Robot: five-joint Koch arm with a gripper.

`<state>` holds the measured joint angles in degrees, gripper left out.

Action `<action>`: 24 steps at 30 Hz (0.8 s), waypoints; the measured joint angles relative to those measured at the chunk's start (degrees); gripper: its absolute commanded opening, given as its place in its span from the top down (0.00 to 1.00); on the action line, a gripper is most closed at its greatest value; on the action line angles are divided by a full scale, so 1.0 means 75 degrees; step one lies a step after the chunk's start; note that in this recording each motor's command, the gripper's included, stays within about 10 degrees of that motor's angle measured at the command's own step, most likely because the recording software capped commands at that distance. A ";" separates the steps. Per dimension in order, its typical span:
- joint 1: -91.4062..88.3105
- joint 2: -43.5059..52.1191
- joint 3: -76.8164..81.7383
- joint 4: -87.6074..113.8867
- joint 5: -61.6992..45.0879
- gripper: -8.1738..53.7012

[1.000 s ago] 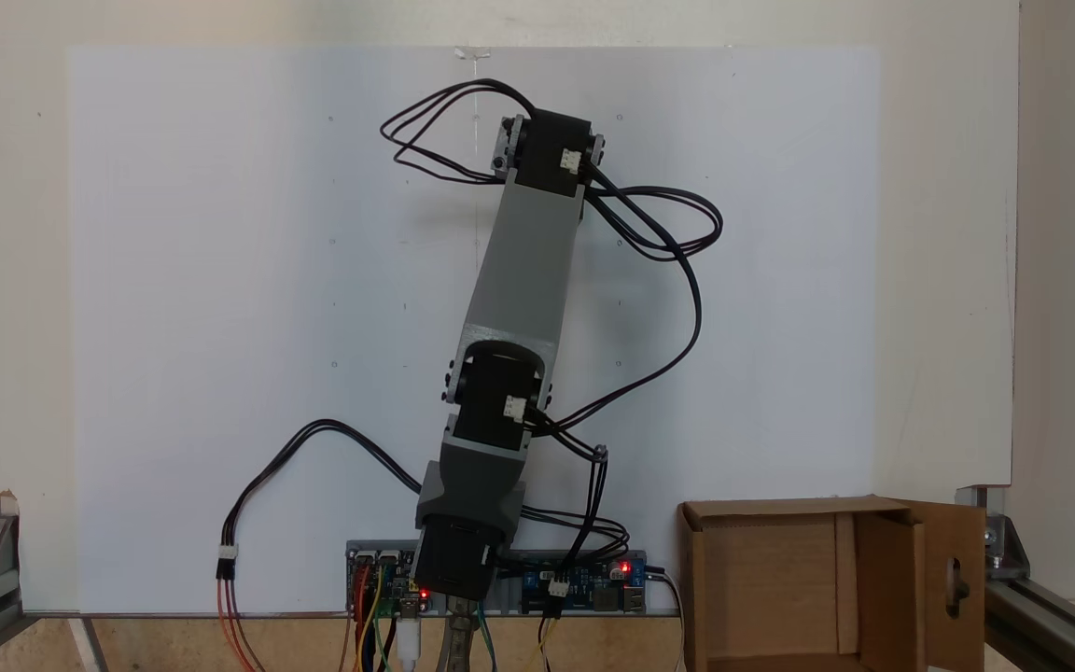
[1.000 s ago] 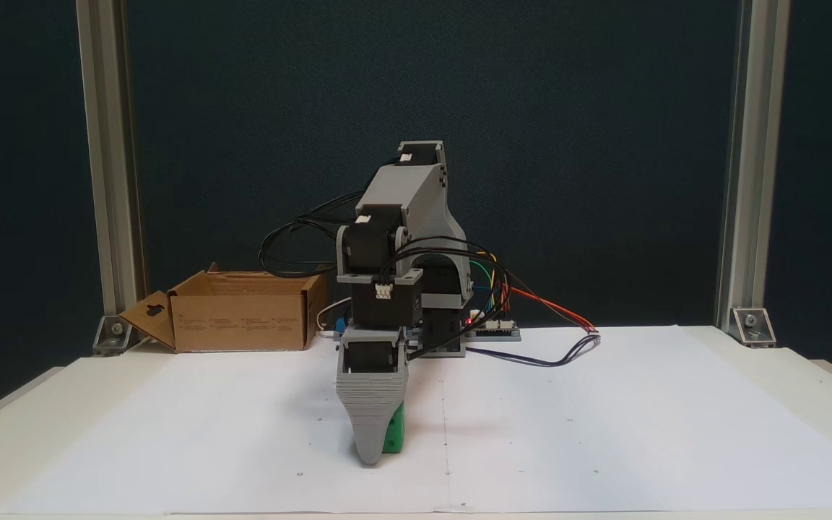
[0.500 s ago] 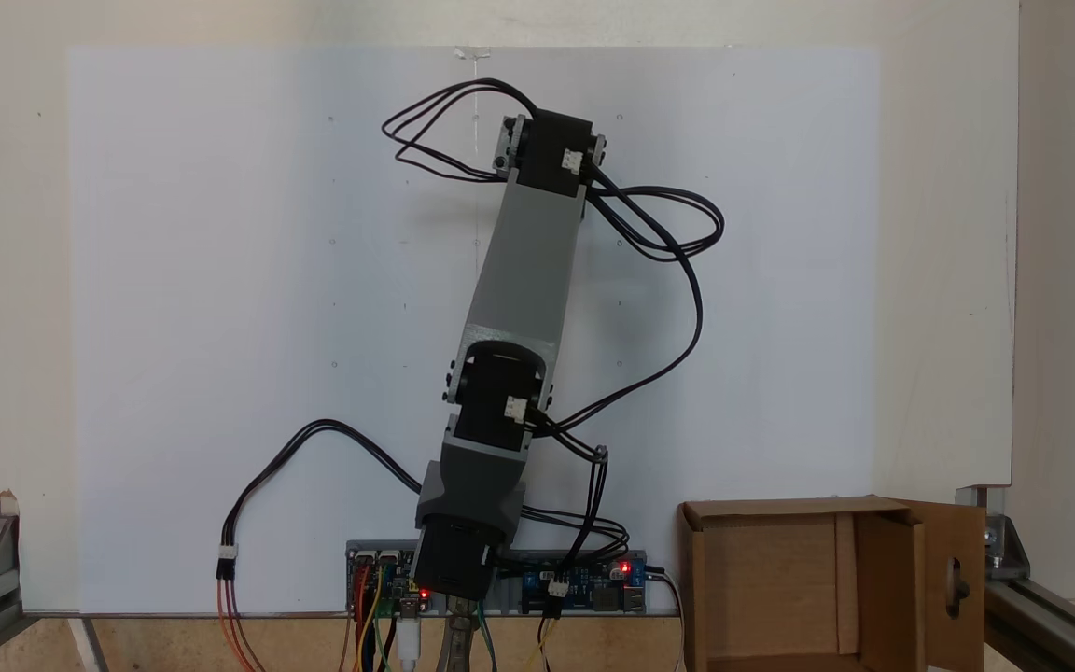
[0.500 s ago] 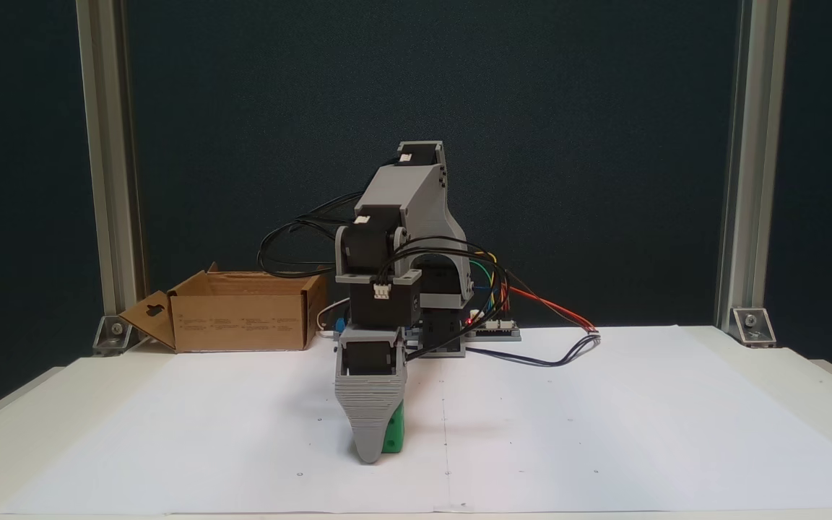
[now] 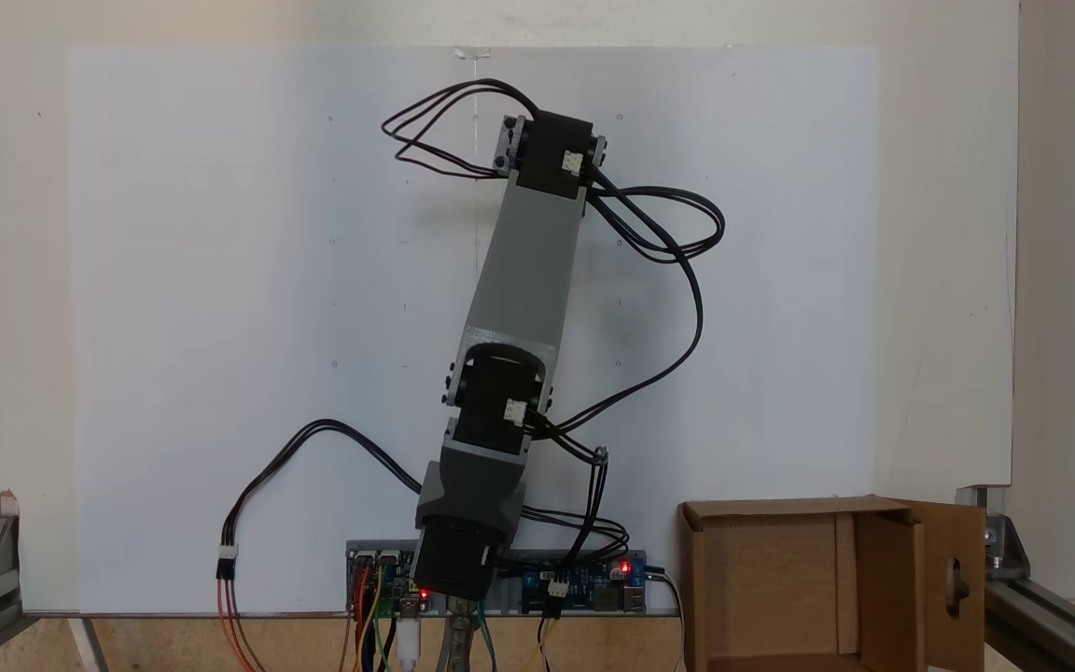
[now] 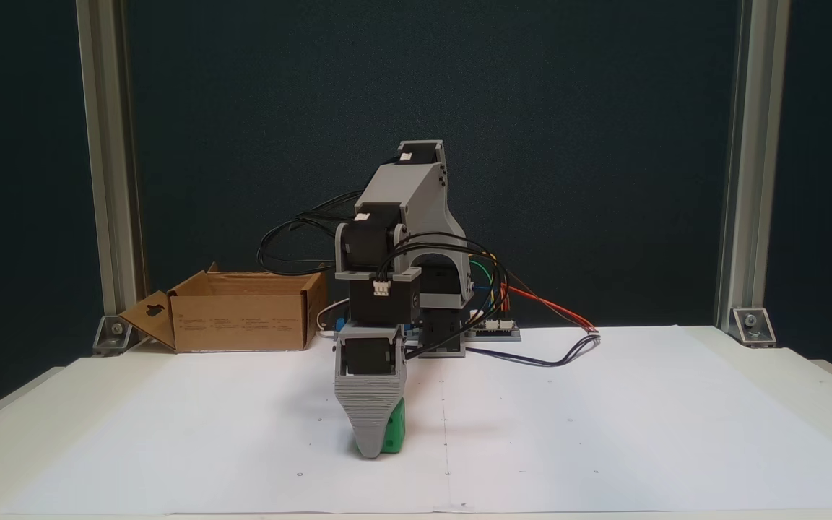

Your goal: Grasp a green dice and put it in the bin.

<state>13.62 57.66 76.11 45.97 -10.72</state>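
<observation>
Fixed view, lower centre: gripper (image 6: 373,449) down over green dice (image 6: 394,433) on paper; closure unclear, one jaw visible. Grasp step. You next lift, carry to bin (image 6: 239,312) left.

Matt green plastic dice (image 6: 393,435); ridged grey plastic gripper (image 6: 370,451); brown corrugated cardboard bin (image 6: 241,319).
</observation>
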 measured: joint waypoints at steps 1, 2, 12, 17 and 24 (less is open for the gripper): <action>0.0000 0.0000 0.0000 0.0000 0.0000 0.67; 0.0000 0.0000 0.0000 -0.0012 0.0000 0.67; 0.0000 0.1336 0.0105 0.0176 0.0047 0.67; 0.0035 0.2344 0.0105 0.0375 0.0047 0.67; 0.0398 0.3844 0.0105 0.0480 0.0105 0.67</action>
<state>16.61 86.48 76.90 49.57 -9.93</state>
